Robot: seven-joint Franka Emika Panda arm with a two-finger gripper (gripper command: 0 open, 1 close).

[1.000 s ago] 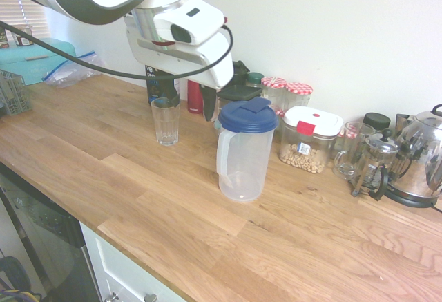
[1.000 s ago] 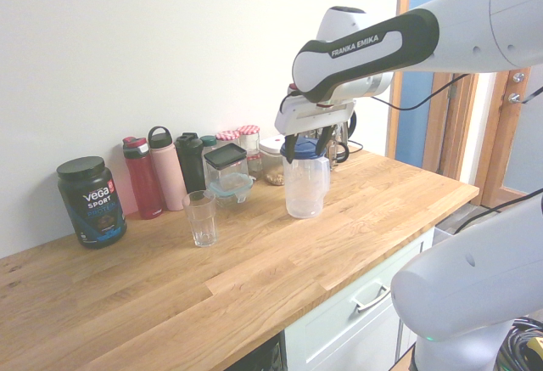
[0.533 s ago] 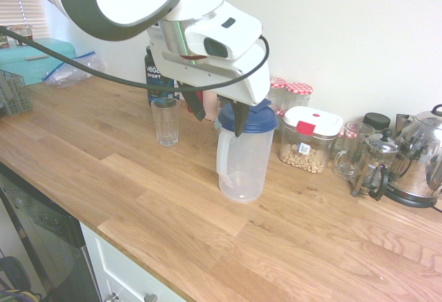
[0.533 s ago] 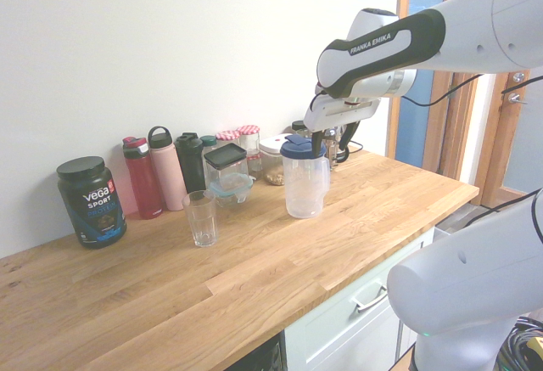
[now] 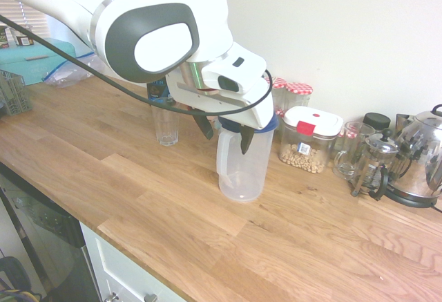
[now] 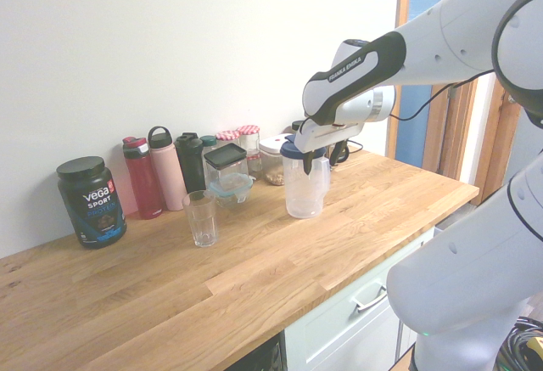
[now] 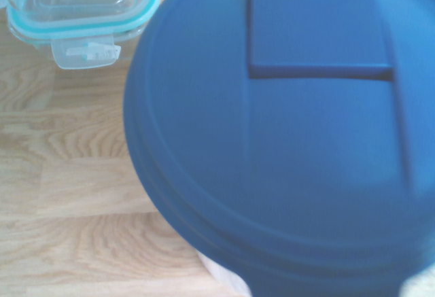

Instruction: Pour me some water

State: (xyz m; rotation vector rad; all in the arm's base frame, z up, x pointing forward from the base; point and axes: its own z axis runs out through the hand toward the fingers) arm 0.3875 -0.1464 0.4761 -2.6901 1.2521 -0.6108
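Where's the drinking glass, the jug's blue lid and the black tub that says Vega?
Drinking glass (image 6: 202, 221): second exterior view, on its clear side.
Blue lid (image 7: 197, 127): wrist view, on its flat top.
Black tub (image 6: 92, 205): second exterior view, on its front label.

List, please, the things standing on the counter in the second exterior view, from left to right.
Black tub, red bottle, pink bottle, drinking glass, clear pitcher with blue lid.

pitcher lid (image 7: 272, 141): cut off by wrist view's edge | Vega tub (image 5: 157, 89): apparently part-hidden by arm (image 5: 148, 39)
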